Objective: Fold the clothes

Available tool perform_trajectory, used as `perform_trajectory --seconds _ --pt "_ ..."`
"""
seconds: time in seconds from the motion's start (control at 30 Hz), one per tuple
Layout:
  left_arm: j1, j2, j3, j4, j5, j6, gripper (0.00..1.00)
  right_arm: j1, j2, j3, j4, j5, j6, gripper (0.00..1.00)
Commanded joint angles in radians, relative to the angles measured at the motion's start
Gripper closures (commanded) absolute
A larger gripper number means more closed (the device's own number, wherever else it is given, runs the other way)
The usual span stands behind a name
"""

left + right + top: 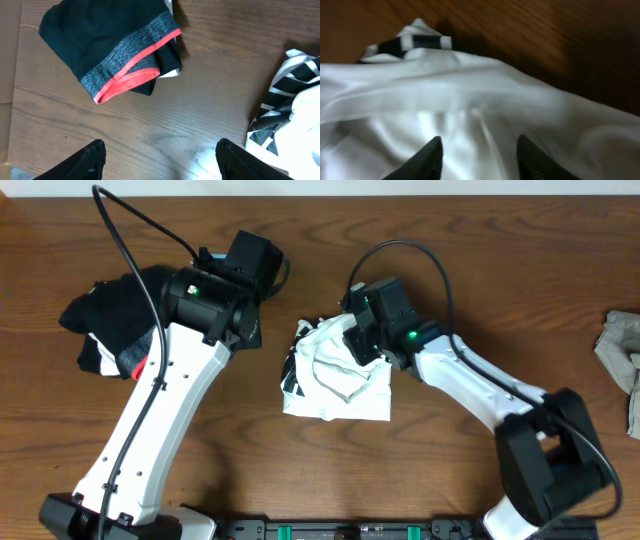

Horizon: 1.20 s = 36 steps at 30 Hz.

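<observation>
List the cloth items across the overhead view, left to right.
black garments with a grey-and-red band → white T-shirt → grey-beige cloth

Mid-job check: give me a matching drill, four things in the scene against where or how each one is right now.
Things:
1 white T-shirt
2 black garments
3 grey-beige cloth
4 left arm's fingers

Place or state:
A far right edge of the overhead view
B open, nothing between them
C centre, bunched
D far left, in a heap

Pairs: 1-C, 2-D, 3-A, 4-B
</observation>
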Motion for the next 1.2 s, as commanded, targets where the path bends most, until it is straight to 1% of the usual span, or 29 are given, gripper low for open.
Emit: perform_trajectory --seconds 0.0,0.07,0.13,0.2,0.27,0.37,0.5,0.67,0.7,0.77,0.8,0.83,0.87,1.03,1.17 --pt "0.002 -0.005 0.012 -0.008 -0.009 -0.016 0.27 0.004 0.036 0.009 0.038 0.011 -0.012 0.48" --pt "0.002 -0.005 0.012 -0.008 -0.01 -0.016 0.27 0.005 0.042 0.009 0.056 0.016 -0.012 0.47" --pt "0.002 -0.005 0.012 -0.008 -0.009 -0.016 0.27 0.004 0.042 0.009 0.07 0.063 -0.011 0.57" --pt "0.002 -0.005 0.012 -0.008 -0.009 -0.016 0.27 0.002 0.041 0.009 0.089 0.115 -0.011 0.63" --pt "0.002 -0.005 0.012 -0.008 -0.009 -0.016 0.27 -0.005 0.041 0.01 0.1 0.177 0.005 0.75" --pt "0.002 -0.005 0.012 -0.009 -0.009 -0.016 0.27 -0.018 0.04 0.01 0.104 0.243 0.015 0.82" --pt "0.002 -0.005 0.012 -0.013 -0.009 -0.016 0.27 -0.05 0.04 0.01 0.111 0.321 0.038 0.89" --pt "0.002 -0.005 0.012 -0.012 -0.009 -0.016 0.27 -0.097 0.035 0.017 0.113 0.326 0.038 0.93" --pt "0.002 -0.005 0.012 -0.013 -0.009 -0.016 0.27 -0.105 0.033 0.019 0.112 0.319 0.037 0.93" --pt "0.002 -0.005 0.012 -0.014 -0.009 -0.016 0.27 -0.116 0.014 0.029 0.078 0.227 -0.003 0.86" --pt "0.002 -0.005 0.012 -0.016 -0.009 -0.016 0.27 -0.118 -0.003 0.035 0.049 0.164 -0.036 0.77" --pt "0.002 -0.005 0.012 -0.019 -0.009 -0.016 0.27 -0.117 -0.025 0.04 0.017 0.112 -0.061 0.65" --pt "0.002 -0.005 0.012 -0.02 -0.009 -0.011 0.27 -0.117 -0.047 0.045 -0.015 0.082 -0.068 0.57" --pt "0.002 -0.005 0.012 -0.023 -0.01 0.003 0.27 -0.117 -0.245 0.063 -0.193 0.021 -0.063 0.5" --pt "0.002 -0.005 0.012 -0.022 -0.01 0.003 0.27 -0.11 -0.372 0.063 -0.33 -0.157 -0.063 0.52"
